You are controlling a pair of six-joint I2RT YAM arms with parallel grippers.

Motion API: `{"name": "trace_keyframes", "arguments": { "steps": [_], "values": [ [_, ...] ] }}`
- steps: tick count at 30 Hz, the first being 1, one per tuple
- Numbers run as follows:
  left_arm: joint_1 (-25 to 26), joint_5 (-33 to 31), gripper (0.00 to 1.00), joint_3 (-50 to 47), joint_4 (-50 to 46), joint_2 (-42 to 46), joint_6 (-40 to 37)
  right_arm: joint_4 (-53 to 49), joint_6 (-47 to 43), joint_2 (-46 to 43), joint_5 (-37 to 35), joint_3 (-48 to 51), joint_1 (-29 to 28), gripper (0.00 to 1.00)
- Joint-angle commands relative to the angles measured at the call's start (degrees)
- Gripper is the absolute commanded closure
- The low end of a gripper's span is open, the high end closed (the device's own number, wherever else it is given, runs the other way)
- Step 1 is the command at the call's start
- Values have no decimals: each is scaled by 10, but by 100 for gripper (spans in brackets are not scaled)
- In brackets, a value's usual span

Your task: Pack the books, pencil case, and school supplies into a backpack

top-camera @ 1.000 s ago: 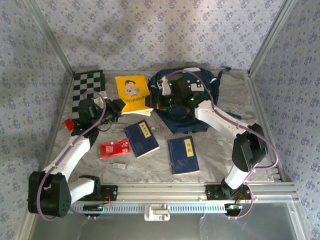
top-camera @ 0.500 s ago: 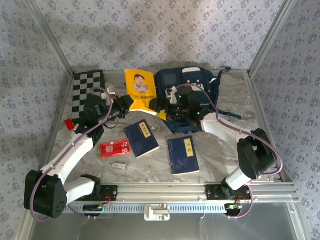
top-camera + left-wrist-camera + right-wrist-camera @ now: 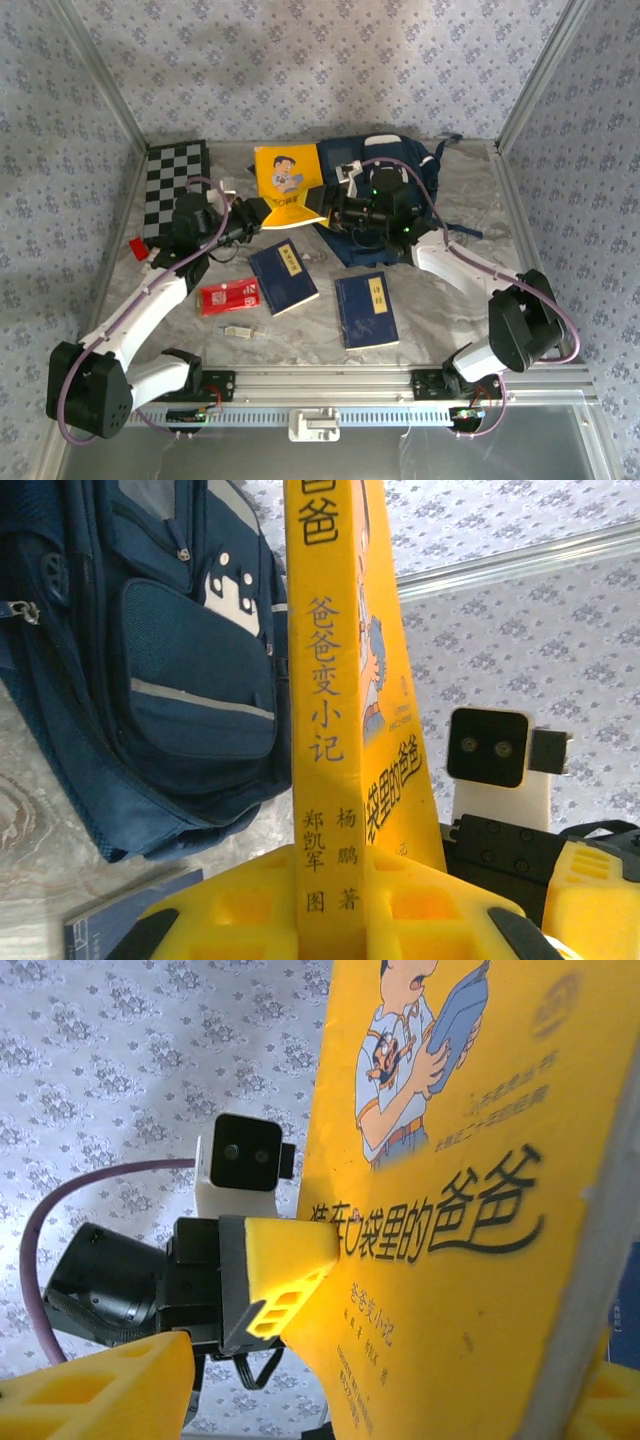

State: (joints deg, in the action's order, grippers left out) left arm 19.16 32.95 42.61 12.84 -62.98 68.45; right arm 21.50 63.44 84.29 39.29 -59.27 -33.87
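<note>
While the left gripper (image 3: 252,213) pinches the upright yellow book (image 3: 288,183) just left of the backpack (image 3: 190,670), the right gripper (image 3: 338,205) straddles it unclosed, so releasing early could drop it.

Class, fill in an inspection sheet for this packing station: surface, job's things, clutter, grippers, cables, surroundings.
Surface: grey marbled table.
Job's things: yellow book held upright beside the backpack; blue books, red pencil case and small pale stick lying on the table, unpacked.
Clutter: chequered board and small red block at the left.
Grippers: left gripper shut on the yellow book's spine; right gripper open, jaws straddling the book.
Cables: purple cables loop along both arms.
Surroundings: floral-patterned walls; metal rail at the near edge.
</note>
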Motion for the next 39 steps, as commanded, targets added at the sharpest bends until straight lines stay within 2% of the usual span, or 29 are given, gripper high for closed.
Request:
{"name": "trace_keyframes", "arguments": {
  "steps": [1,7,11,14,17,18,22,26,31,35,39],
  "values": [
    [3,5,100,26,-27,31,-53,9,-18,-15,2,3,0,39],
    [6,-16,100,32,-82,42,-79,-36,-33,-17,-41,13,4,78],
    [18,-26,98,38,-97,44,-97,-66,-51,-21,-54,12,5,100],
    [24,-35,89,45,-115,47,-117,-100,-71,-32,-62,11,9,100],
    [27,-53,70,55,-156,52,-159,-166,-111,-55,-84,8,16,100],
    [28,-66,63,61,-185,53,-182,-193,-126,-65,-94,8,18,100],
    [36,-130,47,76,-281,53,-269,-301,-171,-105,-125,18,37,100],
    [58,-171,31,75,-300,33,-345,-365,-195,-155,-140,47,68,100],
    [101,-187,27,68,-262,-14,-444,-439,-213,-236,-141,100,130,100],
    [169,-187,26,76,-217,-61,-551,-512,-219,-310,-159,130,177,100],
    [217,-184,26,116,-196,-135,-630,-569,-226,-359,-152,142,218,100]
  ]
}}
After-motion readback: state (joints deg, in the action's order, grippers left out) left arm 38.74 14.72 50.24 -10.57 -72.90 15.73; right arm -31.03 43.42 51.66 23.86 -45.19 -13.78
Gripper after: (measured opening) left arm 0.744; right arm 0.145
